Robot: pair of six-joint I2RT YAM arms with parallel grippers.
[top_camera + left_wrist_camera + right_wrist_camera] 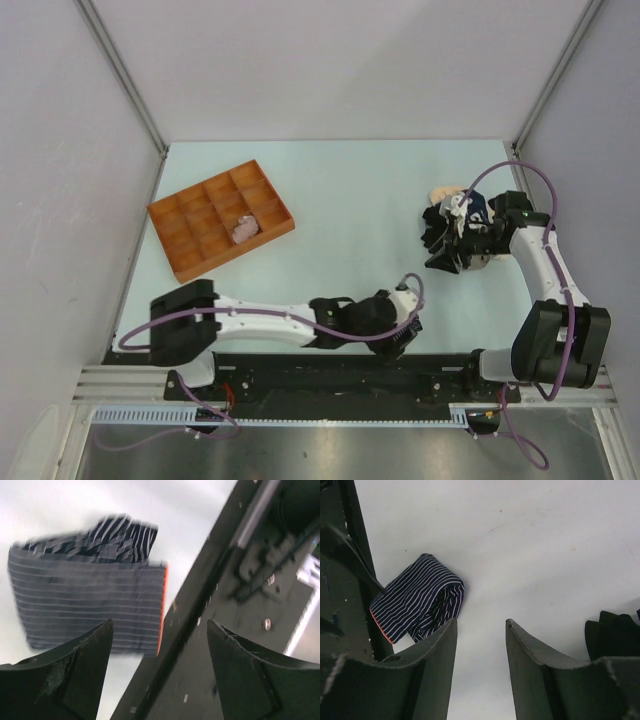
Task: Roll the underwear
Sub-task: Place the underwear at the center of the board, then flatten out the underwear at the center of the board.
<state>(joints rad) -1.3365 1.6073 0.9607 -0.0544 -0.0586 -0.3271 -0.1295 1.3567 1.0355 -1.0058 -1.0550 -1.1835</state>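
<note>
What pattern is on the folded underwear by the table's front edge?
Underwear: navy with thin white stripes, orange edge; clearest in right wrist view.

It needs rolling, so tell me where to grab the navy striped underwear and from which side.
Probably pinch the rounded folded end of the navy striped underwear, coming down from the table side. That end bulges up and lies free, while the orange-trimmed edge sits right beside the black rail, leaving a finger little room there.

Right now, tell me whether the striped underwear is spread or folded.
Folded: striped underwear lies doubled over in a loose bundle, not flat.
</note>
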